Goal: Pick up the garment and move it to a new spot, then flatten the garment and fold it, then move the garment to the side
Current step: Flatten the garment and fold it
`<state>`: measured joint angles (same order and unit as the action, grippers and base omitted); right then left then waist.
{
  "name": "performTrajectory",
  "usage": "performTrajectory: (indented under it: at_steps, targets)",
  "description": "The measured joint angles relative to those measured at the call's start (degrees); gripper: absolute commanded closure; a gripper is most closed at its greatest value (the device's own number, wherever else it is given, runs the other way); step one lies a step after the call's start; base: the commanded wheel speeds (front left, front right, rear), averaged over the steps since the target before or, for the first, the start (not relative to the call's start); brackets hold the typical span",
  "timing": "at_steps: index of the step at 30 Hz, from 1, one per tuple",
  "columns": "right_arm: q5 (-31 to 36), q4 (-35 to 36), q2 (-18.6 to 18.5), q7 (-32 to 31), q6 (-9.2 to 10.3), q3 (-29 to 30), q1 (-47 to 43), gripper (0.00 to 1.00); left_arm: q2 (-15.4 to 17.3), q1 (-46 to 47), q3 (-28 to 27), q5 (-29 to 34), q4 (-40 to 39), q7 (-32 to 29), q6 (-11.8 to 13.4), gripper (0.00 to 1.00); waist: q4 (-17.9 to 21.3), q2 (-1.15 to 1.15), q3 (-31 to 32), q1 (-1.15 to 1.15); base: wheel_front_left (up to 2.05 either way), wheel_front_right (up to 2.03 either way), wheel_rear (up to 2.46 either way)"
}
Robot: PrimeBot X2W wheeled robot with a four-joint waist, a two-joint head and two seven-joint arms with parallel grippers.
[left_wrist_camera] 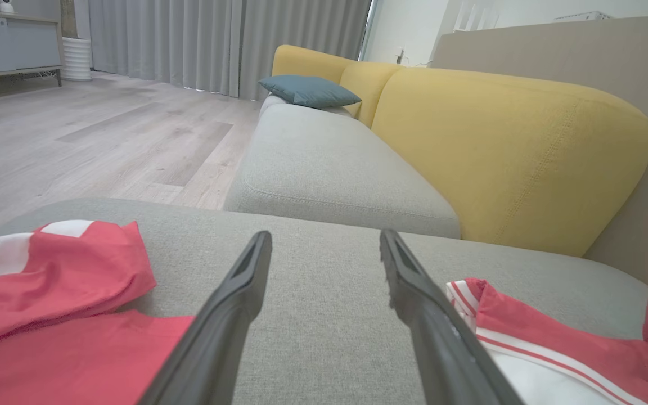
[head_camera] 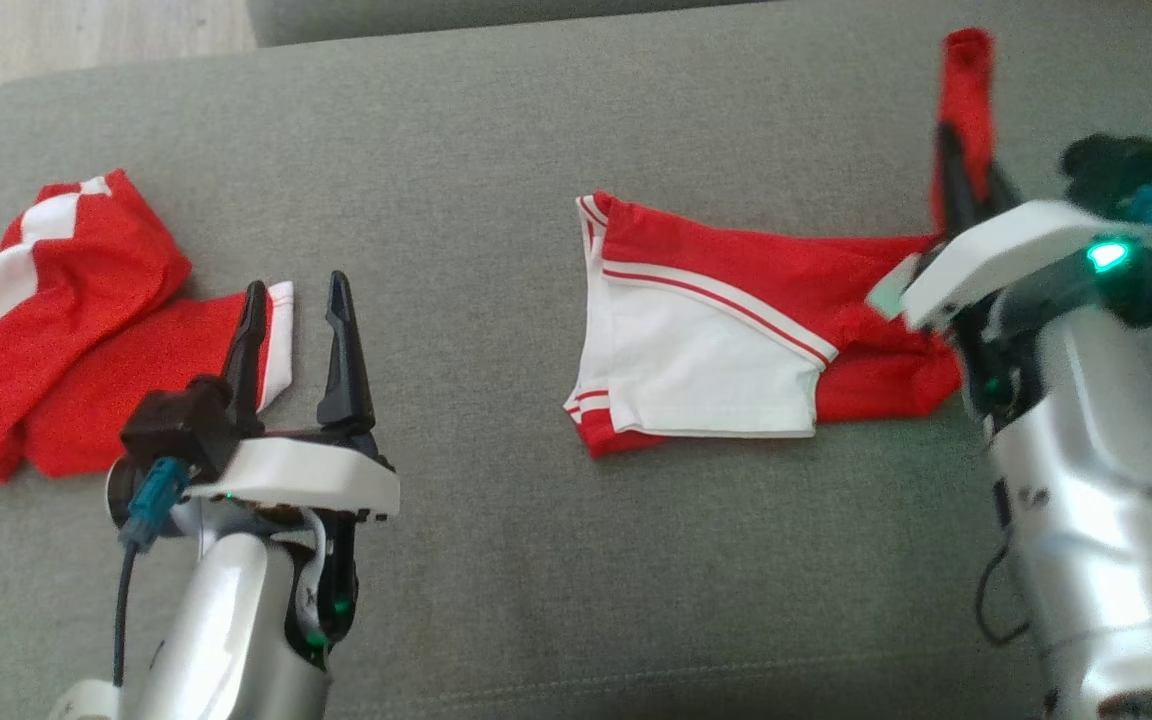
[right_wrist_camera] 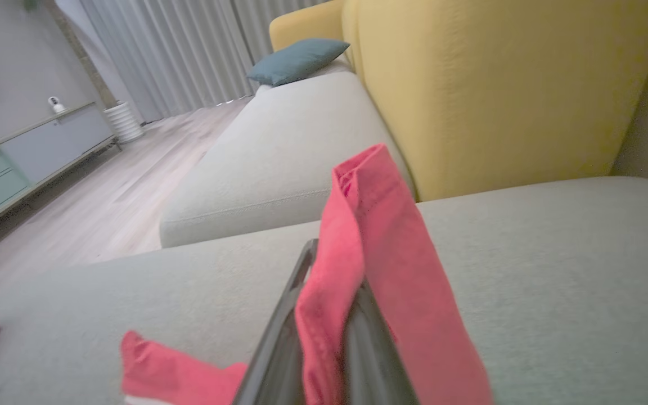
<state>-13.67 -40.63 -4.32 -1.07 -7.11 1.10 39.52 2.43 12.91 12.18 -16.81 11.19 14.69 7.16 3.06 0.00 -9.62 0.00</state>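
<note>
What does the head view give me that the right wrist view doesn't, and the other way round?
Head view: the open left claw, plus the whole layout: the held garment's striped white panel flat on the grey cushion, a second red-and-white garment crumpled to the left. Right wrist view: the yellow backrest, blue pillow, curtains and cabinet. Both: the right claw shut on a raised red strip of the garment.

Open cushion (head_camera: pixel 466 250) between red heap (head_camera: pixel 66 330) and garment (head_camera: pixel 716 330) looks passable.
</note>
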Motion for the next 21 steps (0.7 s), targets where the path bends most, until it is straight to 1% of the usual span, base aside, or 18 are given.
performTrajectory:
  at_steps: [4, 8, 15, 21]
  targets:
    - [-3.80, 5.67, 0.37, -2.56, 0.00, -5.05, -5.21, 1.00, 0.00, -0.01, 0.00, -0.27, -0.10, 0.00, 0.14, 0.00, -0.90, 0.00, 0.76, 0.00, 0.00, 0.00, 0.00]
    - [-9.57, 7.47, 0.41, -2.46, 0.00, -10.06, -8.33, 1.00, 0.00, -0.04, 0.19, -0.58, -0.16, 0.00, 0.15, 0.00, -2.31, 0.00, 0.91, 0.00, 0.00, 0.00, 0.00]
    - [-16.99, 5.11, 0.53, 0.68, 0.00, -16.39, -8.51, 1.00, 0.01, -1.10, 0.35, -0.62, -0.10, 0.00, 0.40, 0.00, -4.97, 0.00, 0.53, 0.00, 0.00, 0.00, 0.00]
    - [-21.05, 1.89, 0.52, 3.72, 0.00, -23.57, -8.43, 1.00, 0.01, -1.08, 1.08, -1.16, -0.04, 0.00, 0.42, 0.00, -6.99, 0.00, 0.05, 0.00, 0.00, 0.00, 0.00]
